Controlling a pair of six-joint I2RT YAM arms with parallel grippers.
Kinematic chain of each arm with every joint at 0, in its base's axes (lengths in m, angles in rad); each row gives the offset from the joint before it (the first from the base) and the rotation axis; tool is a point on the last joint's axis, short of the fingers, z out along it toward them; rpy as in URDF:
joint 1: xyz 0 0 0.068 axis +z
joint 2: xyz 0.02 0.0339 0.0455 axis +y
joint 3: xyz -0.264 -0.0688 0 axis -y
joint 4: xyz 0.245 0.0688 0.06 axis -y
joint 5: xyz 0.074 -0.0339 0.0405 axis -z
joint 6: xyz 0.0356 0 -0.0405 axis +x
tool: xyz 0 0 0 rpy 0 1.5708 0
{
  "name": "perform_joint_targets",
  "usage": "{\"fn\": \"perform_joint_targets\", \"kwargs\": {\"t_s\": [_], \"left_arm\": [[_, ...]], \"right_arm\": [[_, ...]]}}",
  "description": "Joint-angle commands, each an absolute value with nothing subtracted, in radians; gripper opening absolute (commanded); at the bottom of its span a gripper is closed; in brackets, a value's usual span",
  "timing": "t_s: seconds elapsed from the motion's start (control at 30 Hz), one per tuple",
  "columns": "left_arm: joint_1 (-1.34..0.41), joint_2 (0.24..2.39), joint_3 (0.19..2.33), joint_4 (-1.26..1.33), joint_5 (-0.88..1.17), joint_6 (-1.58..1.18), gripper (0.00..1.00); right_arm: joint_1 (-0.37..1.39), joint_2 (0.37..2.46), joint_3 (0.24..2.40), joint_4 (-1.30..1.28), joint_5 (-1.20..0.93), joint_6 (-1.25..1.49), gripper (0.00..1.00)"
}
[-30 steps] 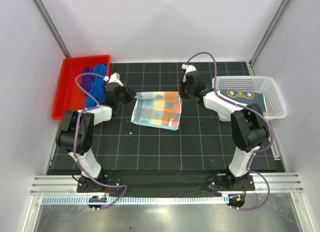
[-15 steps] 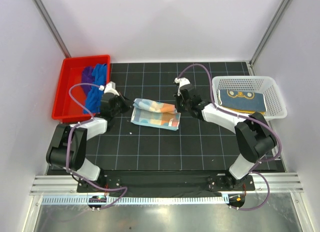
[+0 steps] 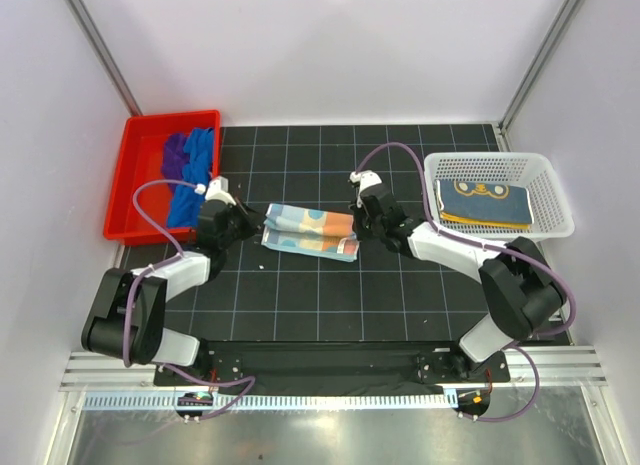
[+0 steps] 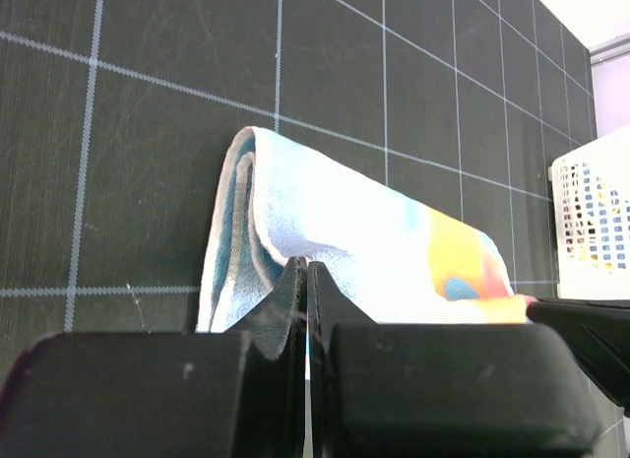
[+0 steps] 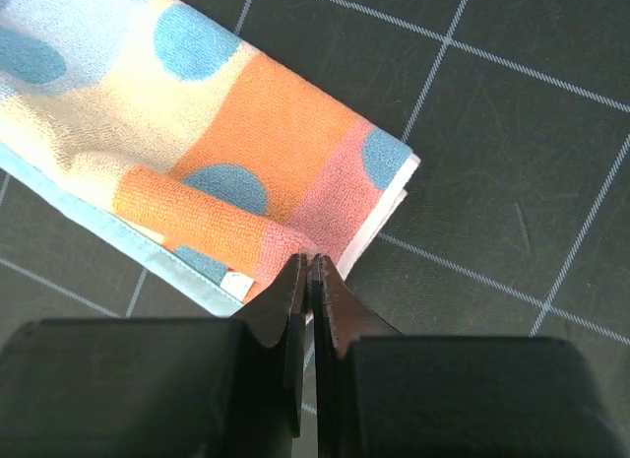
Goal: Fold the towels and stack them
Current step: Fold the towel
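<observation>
The patterned yellow-orange and pale towel (image 3: 308,231) lies folded into a narrow band on the black grid mat. My left gripper (image 3: 258,223) is shut on its left end and my right gripper (image 3: 360,228) on its right end. In the left wrist view the towel (image 4: 335,231) rolls over itself just past the pinched tips of the left gripper (image 4: 306,271). The right wrist view has the right gripper (image 5: 308,264) nipping a pink-orange fold of the towel (image 5: 226,153). A royal blue towel (image 3: 192,180) and a deep purple towel (image 3: 175,153) lie bunched in the red tray.
The red tray (image 3: 125,180) stands at the far left edge of the mat. At the far right, a white mesh basket (image 3: 500,157) holds a folded dark blue and yellow cloth (image 3: 485,203). Grey walls close in the back and sides.
Both grippers came down and toward the near side with the towel's far edge, folding the spread towel over itself into a narrow band. Both stayed shut.
</observation>
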State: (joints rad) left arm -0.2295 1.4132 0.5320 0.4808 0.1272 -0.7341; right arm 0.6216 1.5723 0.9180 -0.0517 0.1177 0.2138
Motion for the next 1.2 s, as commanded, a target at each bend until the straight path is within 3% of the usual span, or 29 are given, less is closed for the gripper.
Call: {"fn": "perform_joint_targets", "kwargs": {"t_s": [0.0, 0.4, 0.47, 0.63, 0.7, 0.9, 1.17], "left_arm": [[-0.235, 1.370, 0.514, 0.517, 0.098, -0.744, 0.00], [-0.241, 1.353, 0.474, 0.494, 0.063, -0.764, 0.00], [-0.242, 1.361, 0.468, 0.494, 0.069, -0.770, 0.00], [-0.242, 1.373, 0.449, 0.494, 0.066, -0.788, 0.11], [-0.242, 1.371, 0.440, 0.492, 0.066, -0.793, 0.23], [-0.245, 1.315, 0.442, 0.419, 0.035, -0.790, 0.39], [-0.311, 1.210, 0.518, 0.215, -0.113, -0.724, 0.42]], "right_arm": [[0.641, 1.503, 0.905, -0.006, 0.141, 0.227, 0.03], [0.687, 1.508, 0.865, -0.006, 0.144, 0.239, 0.03], [0.690, 1.509, 0.862, -0.006, 0.141, 0.241, 0.07], [0.695, 1.494, 0.847, -0.005, 0.129, 0.247, 0.22], [0.696, 1.476, 0.842, -0.012, 0.114, 0.256, 0.28], [0.696, 1.433, 0.854, -0.081, 0.138, 0.279, 0.34], [0.698, 1.462, 0.887, -0.124, 0.138, 0.311, 0.34]]}}
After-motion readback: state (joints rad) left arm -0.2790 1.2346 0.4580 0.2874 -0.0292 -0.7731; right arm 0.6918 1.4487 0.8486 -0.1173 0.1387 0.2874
